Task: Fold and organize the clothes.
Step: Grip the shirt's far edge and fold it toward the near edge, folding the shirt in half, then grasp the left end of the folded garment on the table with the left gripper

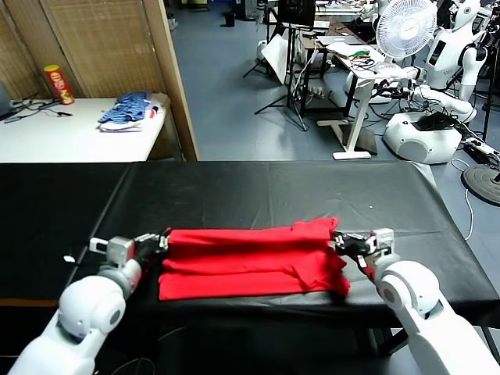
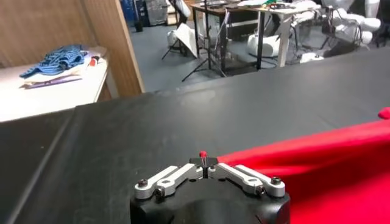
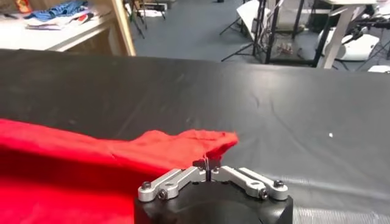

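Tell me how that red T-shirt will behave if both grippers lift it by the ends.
The red T-shirt is soft cloth, already creased and folded, so it will likely sag between the left gripper and right gripper. It looks thin, probably light. Loose folds may fall open.

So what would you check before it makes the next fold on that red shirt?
1. Left hand shut on the bright red cotton T-shirt at its left edge: ok.
2. Right hand shut on the shirt's right edge: ok.
3. Shirt lying wholly on the black table cover: not ok, both hands hold its far edge up.
4. Shirt flat: not ok, a sleeve is bunched near the right hand.
5. Shirt's front side, up or down: cannot tell.
6. Black cover beyond the shirt bare for folding: ok.
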### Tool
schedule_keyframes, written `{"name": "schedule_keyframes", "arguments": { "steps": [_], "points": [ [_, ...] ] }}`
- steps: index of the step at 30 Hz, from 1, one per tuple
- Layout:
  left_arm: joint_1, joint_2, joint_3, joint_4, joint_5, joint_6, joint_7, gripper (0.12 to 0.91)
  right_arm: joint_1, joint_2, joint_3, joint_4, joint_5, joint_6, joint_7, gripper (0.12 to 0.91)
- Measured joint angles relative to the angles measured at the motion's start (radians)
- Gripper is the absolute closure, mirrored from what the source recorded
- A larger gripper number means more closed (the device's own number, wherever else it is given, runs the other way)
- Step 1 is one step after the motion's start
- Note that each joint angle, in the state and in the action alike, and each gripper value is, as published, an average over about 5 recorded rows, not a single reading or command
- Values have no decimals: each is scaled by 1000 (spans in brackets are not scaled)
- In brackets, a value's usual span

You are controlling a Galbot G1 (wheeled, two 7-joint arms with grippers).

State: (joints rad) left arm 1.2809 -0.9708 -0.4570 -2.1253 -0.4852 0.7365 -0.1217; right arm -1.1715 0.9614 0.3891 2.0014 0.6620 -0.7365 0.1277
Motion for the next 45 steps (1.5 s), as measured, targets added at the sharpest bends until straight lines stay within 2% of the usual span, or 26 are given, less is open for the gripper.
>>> {"name": "schedule_keyframes", "arguments": {
  "steps": [5,8,10,13,16,20,22,24,31,34,37,40,43,45],
  "points": [
    [58,-11,0,-12,59,0,17,902,-37,1,16,25,-2,0,3,881],
    [84,-14,0,-22,74,0,17,899,-57,-1,36,45,2,0,-1,766],
    [96,-15,-5,-31,75,0,16,862,-64,-1,56,59,12,0,-5,649],
    [100,-14,-19,-46,63,0,17,727,-58,7,85,67,28,0,1,481],
    [88,-18,-35,-49,38,0,14,559,-34,29,94,52,16,0,31,329],
    [47,-38,-44,-25,-33,0,-25,348,22,77,72,-6,-34,0,54,237],
    [14,-55,-37,1,-80,0,-49,271,53,103,53,-44,-57,0,54,230],
    [-22,-77,-24,34,-124,0,-62,242,83,129,33,-82,-77,2,53,228],
    [-114,-153,19,164,-173,0,-62,232,174,204,-22,-210,-120,29,51,229],
    [-131,-171,27,209,-161,0,-60,232,198,229,-37,-254,-136,36,42,279],
    [-144,-184,31,246,-132,-1,-61,248,210,249,-46,-283,-145,39,36,370],
    [-146,-191,29,268,-114,-3,-64,354,211,264,-49,-299,-156,46,33,486],
    [-142,-195,26,271,-108,-7,-65,520,204,280,-50,-305,-184,71,44,644],
    [-137,-199,26,271,-89,-18,-61,637,196,292,-51,-308,-212,103,67,759]
  ]
}}
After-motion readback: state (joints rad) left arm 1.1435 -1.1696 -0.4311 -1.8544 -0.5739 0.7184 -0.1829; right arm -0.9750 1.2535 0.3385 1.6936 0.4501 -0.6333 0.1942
